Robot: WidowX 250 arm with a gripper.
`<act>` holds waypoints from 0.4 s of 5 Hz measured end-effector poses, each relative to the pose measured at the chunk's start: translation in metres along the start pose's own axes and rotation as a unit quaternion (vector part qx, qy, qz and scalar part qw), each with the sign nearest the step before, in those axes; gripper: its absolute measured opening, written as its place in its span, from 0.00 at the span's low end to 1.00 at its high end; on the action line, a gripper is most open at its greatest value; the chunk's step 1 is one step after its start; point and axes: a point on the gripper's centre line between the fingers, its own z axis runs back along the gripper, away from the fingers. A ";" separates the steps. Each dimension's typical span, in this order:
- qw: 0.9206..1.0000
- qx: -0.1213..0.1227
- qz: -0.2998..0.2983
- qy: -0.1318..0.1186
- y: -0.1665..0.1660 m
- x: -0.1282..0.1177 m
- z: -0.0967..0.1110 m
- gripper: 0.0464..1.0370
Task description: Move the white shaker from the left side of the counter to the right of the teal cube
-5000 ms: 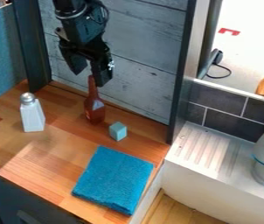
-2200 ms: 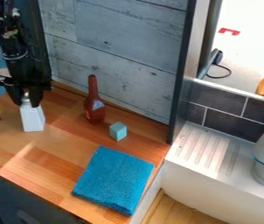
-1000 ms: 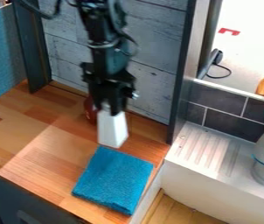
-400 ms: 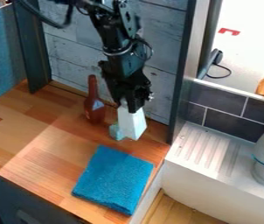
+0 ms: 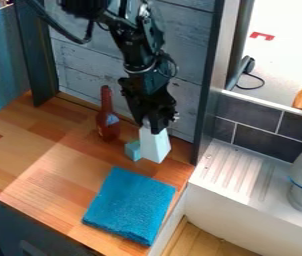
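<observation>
We see the black gripper clamped on the top of a white shaker beside the light-blue block, with the brown bottle nearby and the blue cloth in front

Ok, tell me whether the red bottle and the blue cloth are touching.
Apart. The camera view shows bare wooden counter between the base of the red bottle and the blue cloth.
</observation>
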 end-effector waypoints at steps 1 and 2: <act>1.000 0.002 0.003 -0.003 0.002 0.006 -0.011 0.48; 1.000 0.009 0.008 -0.008 0.006 0.012 -0.017 0.48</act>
